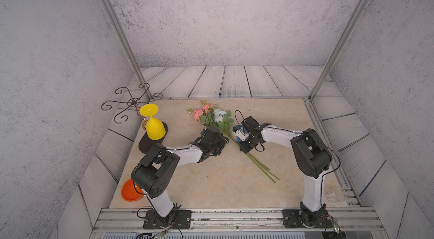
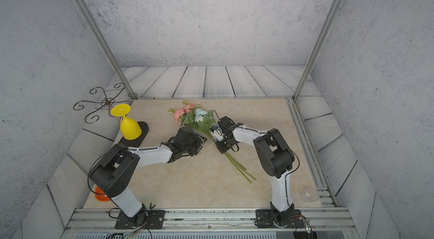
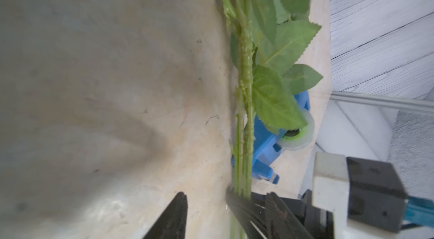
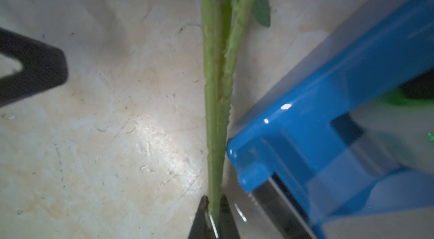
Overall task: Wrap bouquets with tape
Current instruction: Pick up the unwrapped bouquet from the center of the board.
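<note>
Right gripper (image 4: 214,213): both black fingertips are closed tight on the bouquet stems (image 4: 215,108), which run straight away from them over the pale marbled tabletop (image 4: 105,143). The stems lie bunched together, with one dark green leaf (image 4: 263,10) farther along. The blue tape dispenser (image 4: 317,120) sits just beside the stems, and its corner appears to touch them. Its serrated metal cutter (image 4: 267,200) is near the fingertips. A black angular part (image 4: 35,71) stands well apart on the stems' opposite side.

A robot test cell is shown: a stone-look counter (image 1: 211,186) enclosed by aluminium posts (image 1: 115,24) and plaster-look backdrops (image 1: 223,14), with two arms (image 1: 185,154) bolted to a slotted rail (image 1: 234,217).
</note>
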Tool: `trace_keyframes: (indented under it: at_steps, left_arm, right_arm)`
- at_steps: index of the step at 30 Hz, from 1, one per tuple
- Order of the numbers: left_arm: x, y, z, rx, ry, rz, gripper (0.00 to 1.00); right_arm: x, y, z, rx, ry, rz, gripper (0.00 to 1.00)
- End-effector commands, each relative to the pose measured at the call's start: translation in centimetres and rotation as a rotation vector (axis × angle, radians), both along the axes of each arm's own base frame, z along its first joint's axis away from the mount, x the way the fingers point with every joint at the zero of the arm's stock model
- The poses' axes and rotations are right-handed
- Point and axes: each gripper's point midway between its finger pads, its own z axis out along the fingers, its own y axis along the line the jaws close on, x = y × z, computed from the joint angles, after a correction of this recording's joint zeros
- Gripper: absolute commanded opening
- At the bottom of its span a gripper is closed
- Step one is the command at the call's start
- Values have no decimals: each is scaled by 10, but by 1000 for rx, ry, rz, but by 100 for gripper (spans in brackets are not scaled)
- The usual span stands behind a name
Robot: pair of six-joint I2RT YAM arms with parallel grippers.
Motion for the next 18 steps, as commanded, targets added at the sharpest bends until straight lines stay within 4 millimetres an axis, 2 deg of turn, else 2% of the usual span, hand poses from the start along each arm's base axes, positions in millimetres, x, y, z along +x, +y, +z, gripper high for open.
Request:
trace_keyframes:
  at_steps: [1,3,5,8,12,14,17,18]
  left_arm:
    - [9,-23,-2,-66,-57,11,62]
    - [13,-34,0,-58,-94,18,65]
    - [15,-37,-8,-47,-68,47,66]
    - [20,-32,-22,-66,-51,143,66]
    - [35,-33,-9,-67,-144,196,65]
    - [36,-35,-7,-68,-145,201,64]
    - [34,-38,-14,-81,-122,235,49]
    - [35,-39,-17,-85,-122,237,47]
  right_arm:
    - [11,2,41,32,-157,82,0]
    - [11,4,43,34,-168,120,0]
    - [12,6,43,45,-162,145,0]
    - [14,8,42,76,-146,157,0]
    - [16,3,33,50,-104,161,0]
    - [17,3,33,58,-100,159,0]
    - [19,4,37,64,-121,170,0]
    - [18,4,37,61,-116,175,0]
